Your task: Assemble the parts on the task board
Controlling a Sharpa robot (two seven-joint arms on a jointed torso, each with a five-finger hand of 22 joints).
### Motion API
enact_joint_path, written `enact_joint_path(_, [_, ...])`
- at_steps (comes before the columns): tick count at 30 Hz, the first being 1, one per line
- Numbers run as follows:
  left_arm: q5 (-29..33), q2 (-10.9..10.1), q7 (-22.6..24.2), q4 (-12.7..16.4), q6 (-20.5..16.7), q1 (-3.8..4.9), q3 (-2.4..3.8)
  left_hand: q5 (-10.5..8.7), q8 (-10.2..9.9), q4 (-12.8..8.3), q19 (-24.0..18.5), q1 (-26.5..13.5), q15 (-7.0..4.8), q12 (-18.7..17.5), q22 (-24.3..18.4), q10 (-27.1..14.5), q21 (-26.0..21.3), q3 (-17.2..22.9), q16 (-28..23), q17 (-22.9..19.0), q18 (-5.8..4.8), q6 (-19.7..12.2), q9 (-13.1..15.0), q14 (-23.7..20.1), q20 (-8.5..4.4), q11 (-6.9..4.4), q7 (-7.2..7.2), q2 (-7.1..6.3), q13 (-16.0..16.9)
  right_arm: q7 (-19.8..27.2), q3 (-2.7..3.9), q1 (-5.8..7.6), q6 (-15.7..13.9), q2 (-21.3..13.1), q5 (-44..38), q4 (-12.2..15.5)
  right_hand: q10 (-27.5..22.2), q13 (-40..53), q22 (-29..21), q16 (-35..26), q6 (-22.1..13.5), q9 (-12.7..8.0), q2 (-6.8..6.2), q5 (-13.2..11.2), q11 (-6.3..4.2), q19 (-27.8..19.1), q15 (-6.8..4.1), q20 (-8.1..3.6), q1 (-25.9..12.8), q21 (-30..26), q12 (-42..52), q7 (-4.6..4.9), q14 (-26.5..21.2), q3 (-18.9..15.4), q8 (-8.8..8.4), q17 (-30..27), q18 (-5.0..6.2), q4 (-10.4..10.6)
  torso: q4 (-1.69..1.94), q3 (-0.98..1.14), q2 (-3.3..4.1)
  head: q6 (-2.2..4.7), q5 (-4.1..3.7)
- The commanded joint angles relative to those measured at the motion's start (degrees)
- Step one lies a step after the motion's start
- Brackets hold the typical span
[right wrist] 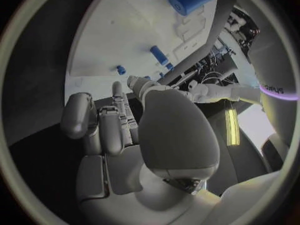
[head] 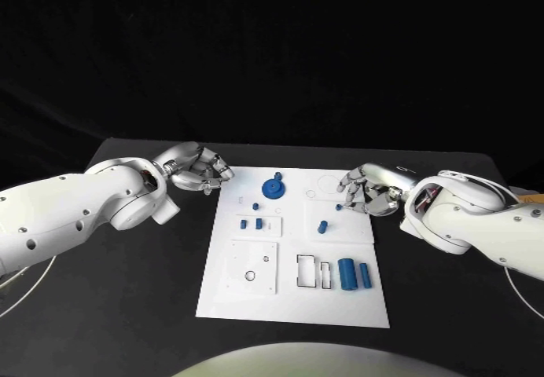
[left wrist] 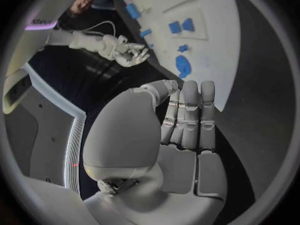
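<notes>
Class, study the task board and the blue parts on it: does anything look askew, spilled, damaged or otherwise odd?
Nothing stands out. The task board lies flat and square on the table. The blue disc, the small blue parts and the two blue cylinders rest on it, none tipped off. The left hand and right hand hover at its far corners, holding nothing.

Small blue parts (head: 256,206) near the task board's (head: 295,306) far edge are short pegs. In the right wrist view, the right hand (right wrist: 125,130) hides part of the board's far side.
</notes>
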Motion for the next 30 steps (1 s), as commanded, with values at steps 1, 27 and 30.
enact_joint_path(1, [25.5,-1.0,10.2,2.1,-1.8,-0.01,-0.03,-0.05,0.2,-0.2,-0.4,-0.4,0.02,-0.1,-0.3,1.1,-0.4,-0.3,-0.4,-0.3,0.45,0.6,0.2,-0.4,-0.08,-0.19,-0.09,0.54,-0.4,-4.4,0.01,-0.19,0.5,0.4,-13.2,0.4,0.4,-0.4,3.2,0.2,3.1,-0.1,0.03,-0.5,-0.18,0.3,-0.36,-0.07,-0.8,0.7,-0.6,-1.00,2.7,0.2,-0.27,0.2,-0.78,0.1,0.14,-0.11,0.00,0.11,-0.95])
enact_joint_path(27, [38.1,-3.4,15.3,7.3,-2.4,-0.06,-0.10,0.03,-1.1,-0.2,0.7,-2.7,-0.24,-2.8,-2.6,4.8,-3.2,-2.2,-1.1,-1.3,0.41,0.8,0.6,-0.1,-0.30,-0.59,-0.21,0.87,-2.8,-10.0,0.01,-2.17,5.0,4.2,-22.1,0.8,-3.6,-5.8,-0.9,-7.2,9.1,0.6,0.83,-5.0,0.96,-5.8,0.68,0.62,-0.4,-11.1,-7.1,-0.98,-1.3,1.5,0.87,-9.1,1.16,-2.2,0.04,-0.03,0.04,-0.12,-2.02])
enact_joint_path(30, [37.9,-3.4,15.1,7.3,-2.4,-0.06,-0.10,0.03,-1.1,-0.2,0.7,-2.7,-0.24,-2.8,-2.6,4.8,-3.2,-2.2,-1.1,-1.3,0.41,0.8,0.6,-0.1,-0.30,-0.59,-0.21,0.87,-2.8,-10.6,0.01,-2.46,5.1,4.3,-23.0,0.8,-5.6,-6.7,-3.1,-11.1,9.7,0.2,0.91,-5.2,1.40,-8.6,1.10,1.10,-0.1,-16.7,-8.2,-0.63,-3.8,1.9,0.54,-13.9,2.08,-3.0,-0.01,-0.01,0.03,-0.15,-2.02])
